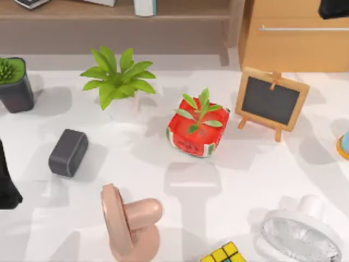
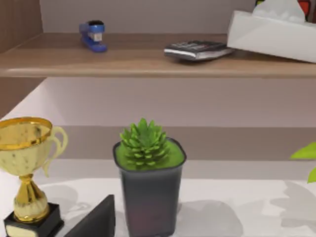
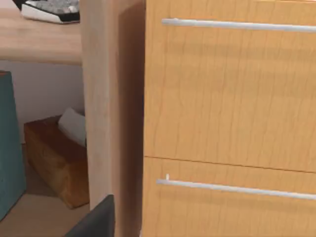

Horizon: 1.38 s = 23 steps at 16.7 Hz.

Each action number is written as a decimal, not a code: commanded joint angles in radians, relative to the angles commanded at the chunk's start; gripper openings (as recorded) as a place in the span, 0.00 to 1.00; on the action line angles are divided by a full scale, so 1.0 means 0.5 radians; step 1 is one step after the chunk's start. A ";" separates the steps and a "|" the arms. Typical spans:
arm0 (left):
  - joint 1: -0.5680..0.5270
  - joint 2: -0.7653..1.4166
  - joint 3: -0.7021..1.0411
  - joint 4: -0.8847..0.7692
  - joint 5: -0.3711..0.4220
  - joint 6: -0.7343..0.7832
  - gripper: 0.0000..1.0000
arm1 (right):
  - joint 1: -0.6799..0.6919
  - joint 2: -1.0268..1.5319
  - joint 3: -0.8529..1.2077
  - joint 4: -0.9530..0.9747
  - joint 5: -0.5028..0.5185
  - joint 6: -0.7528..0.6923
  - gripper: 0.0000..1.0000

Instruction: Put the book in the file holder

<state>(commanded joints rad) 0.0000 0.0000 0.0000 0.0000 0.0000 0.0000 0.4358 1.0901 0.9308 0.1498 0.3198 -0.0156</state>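
Searching, pre-grasp: book [image 1: 145, 7] standing on the shelf [image 1: 65, 11] at 12 o'clock, beyond the table [image 1: 245, 174]. Left arm [image 1: 8, 180] parked at 9 o'clock. Pincer states: cannot tell. Next: locate file holder, approach book.

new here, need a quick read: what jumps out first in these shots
Near the table's middle, the red watermelon-print pot with a leafy sprig grabs the eye, with a small chalkboard easel to its right. A pink desk fan lies at the front edge, and the left wrist view shows a gold trophy beside a potted succulent.
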 joint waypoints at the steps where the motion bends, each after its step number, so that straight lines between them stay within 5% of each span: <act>1: 0.000 0.000 0.000 0.000 0.000 0.000 1.00 | 0.070 0.218 0.173 0.038 0.072 -0.002 1.00; 13: 0.000 0.000 0.000 0.000 0.000 0.000 1.00 | 0.622 2.469 1.905 0.557 0.864 0.006 1.00; 23: 0.000 0.000 0.000 0.000 0.000 0.000 1.00 | 0.669 2.774 2.142 0.651 0.979 0.011 1.00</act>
<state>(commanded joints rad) 0.0000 0.0000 0.0000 0.0000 0.0000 0.0000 0.7704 2.4773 2.0015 0.4755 0.8094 -0.0101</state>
